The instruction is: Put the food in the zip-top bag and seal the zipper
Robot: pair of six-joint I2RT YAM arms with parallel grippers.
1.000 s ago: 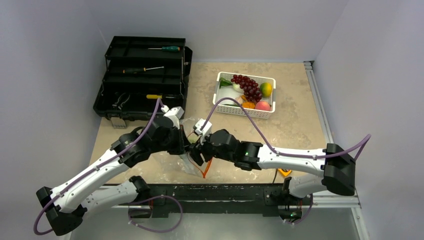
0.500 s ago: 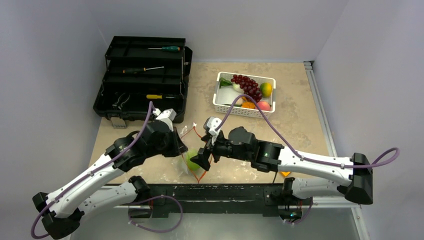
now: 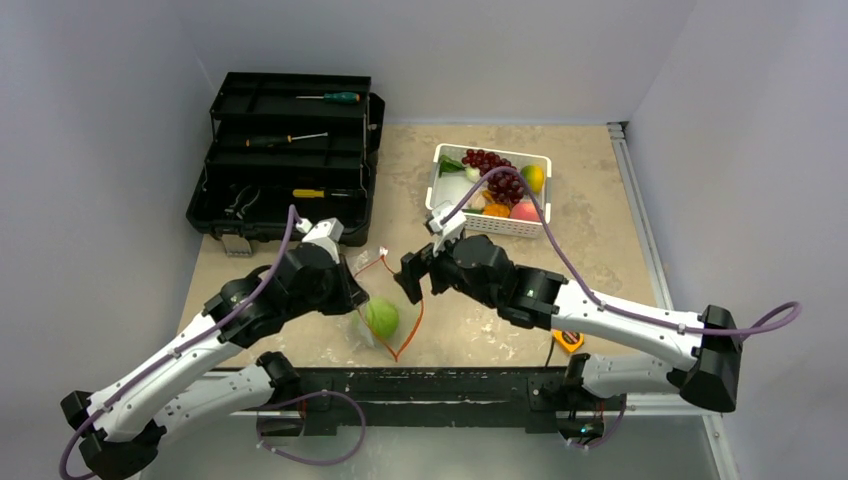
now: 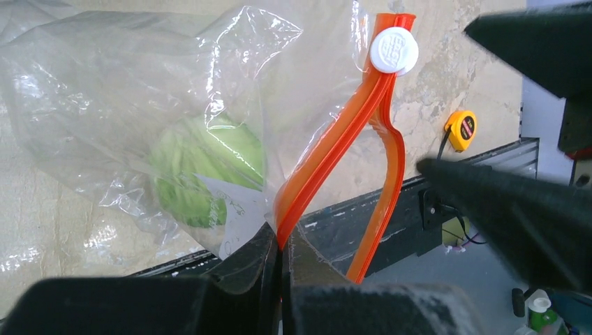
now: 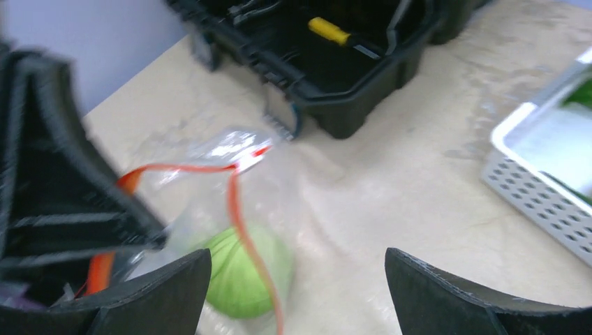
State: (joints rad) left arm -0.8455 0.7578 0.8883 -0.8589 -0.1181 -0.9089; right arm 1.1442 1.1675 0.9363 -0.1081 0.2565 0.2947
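The clear zip-top bag [image 3: 366, 322] lies on the table near the front edge, with the green cabbage [image 3: 381, 317] inside it. Its orange-red zipper [image 3: 411, 322] hangs open in a loop. My left gripper [image 3: 352, 300] is shut on one side of the zipper strip [image 4: 335, 146] about midway along it; the white slider [image 4: 394, 51] sits at the far end. The cabbage [image 4: 206, 171] shows through the plastic. My right gripper [image 3: 412, 280] is open and empty, above and behind the bag mouth; the cabbage [image 5: 241, 276] lies below it. Grapes [image 3: 497, 170], lemon [image 3: 532, 178] and peach [image 3: 525, 210] lie in the basket.
The white perforated basket [image 3: 500, 226] stands at the back right. An open black toolbox [image 3: 285, 150] with screwdrivers stands at the back left. A yellow tape measure [image 3: 568, 342] lies at the table's front edge, right of the bag.
My right gripper has come out of the bag mouth, open, and moved back toward the basket. The cabbage now lies in the bag. The left arm has shifted slightly left.
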